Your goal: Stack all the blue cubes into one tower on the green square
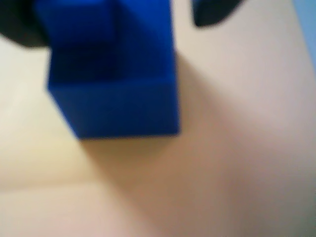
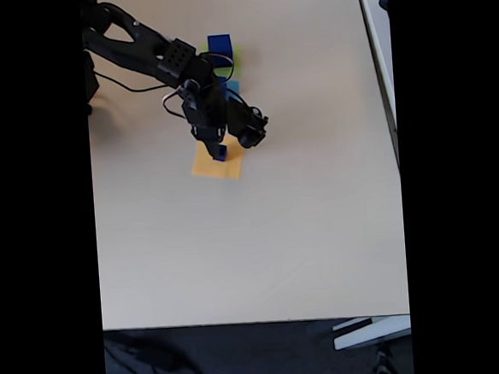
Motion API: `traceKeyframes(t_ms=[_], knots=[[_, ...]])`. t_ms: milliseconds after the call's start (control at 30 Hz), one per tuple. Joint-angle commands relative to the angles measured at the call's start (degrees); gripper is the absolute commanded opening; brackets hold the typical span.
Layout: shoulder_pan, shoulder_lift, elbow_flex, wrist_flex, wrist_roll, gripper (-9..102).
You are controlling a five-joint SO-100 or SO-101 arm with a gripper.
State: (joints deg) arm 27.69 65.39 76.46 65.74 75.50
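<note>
In the fixed view a large blue cube [image 2: 220, 44] stands on the green square [image 2: 226, 65], of which just a sliver shows behind the arm. My gripper [image 2: 218, 148] hangs over the orange square [image 2: 218, 163], part open around a smaller blue cube [image 2: 220, 152]. The wrist view is blurred: that blue cube [image 1: 118, 94] fills its upper left, between dark fingers [image 1: 19, 24] at the top corners, and throws a shadow on the surface to its lower right. I cannot tell whether the cube touches the orange square.
A flat light-blue square [image 2: 232, 86] lies between the green and orange squares, mostly under the arm; its edge [image 1: 307, 24] shows at the wrist view's right. The black arm [image 2: 150, 57] reaches in from the upper left. The beige table [image 2: 304, 234] stretches wide to the right and front.
</note>
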Motion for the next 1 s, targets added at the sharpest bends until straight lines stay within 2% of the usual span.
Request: traceKeyframes(t_ms=[0, 967], knots=[[-0.3, 4.6, -0.3, -0.8, 0.3, 14], [-0.4, 9.0, -0.4, 0.2, -1.7, 15]])
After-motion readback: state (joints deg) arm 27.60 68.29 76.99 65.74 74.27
